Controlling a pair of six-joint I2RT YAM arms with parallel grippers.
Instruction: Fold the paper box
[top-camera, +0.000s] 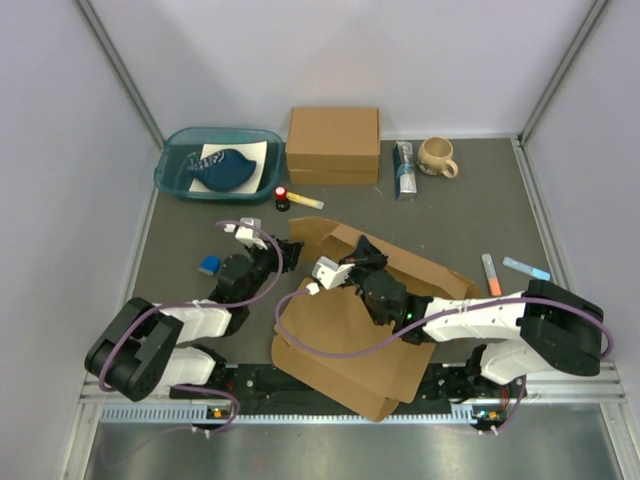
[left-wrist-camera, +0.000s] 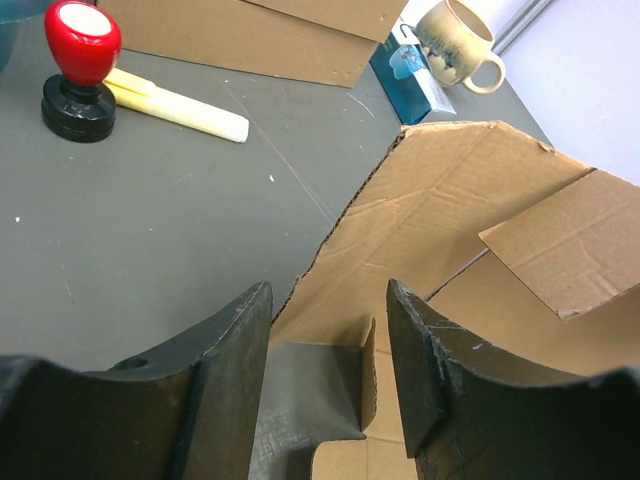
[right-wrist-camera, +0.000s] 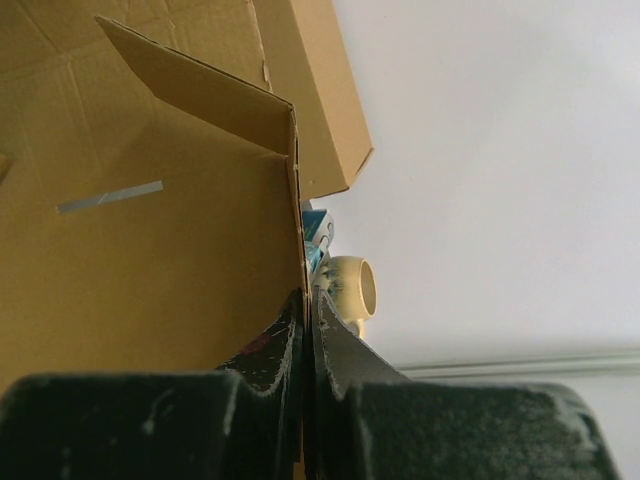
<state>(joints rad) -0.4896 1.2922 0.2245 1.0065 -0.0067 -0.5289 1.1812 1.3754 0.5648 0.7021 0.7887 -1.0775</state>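
Note:
The paper box (top-camera: 335, 335) is a wide brown die-cut sheet lying in front of the arms, its far panels raised. My right gripper (top-camera: 362, 265) is shut on the edge of an upright panel; in the right wrist view the jaws (right-wrist-camera: 306, 305) pinch the thin cardboard wall (right-wrist-camera: 150, 250). My left gripper (top-camera: 262, 262) is open at the sheet's left edge. In the left wrist view its fingers (left-wrist-camera: 330, 350) straddle a small raised flap (left-wrist-camera: 367, 375) of the box (left-wrist-camera: 470, 210) without touching it.
A thicker brown box (top-camera: 333, 145), a mug (top-camera: 437, 156) and a blue packet (top-camera: 404, 168) stand at the back. A teal bin (top-camera: 170, 170) is back left. A red stamp (top-camera: 282, 197) and a yellow marker (top-camera: 305, 201) lie near the sheet; pens (top-camera: 491, 273) lie to the right.

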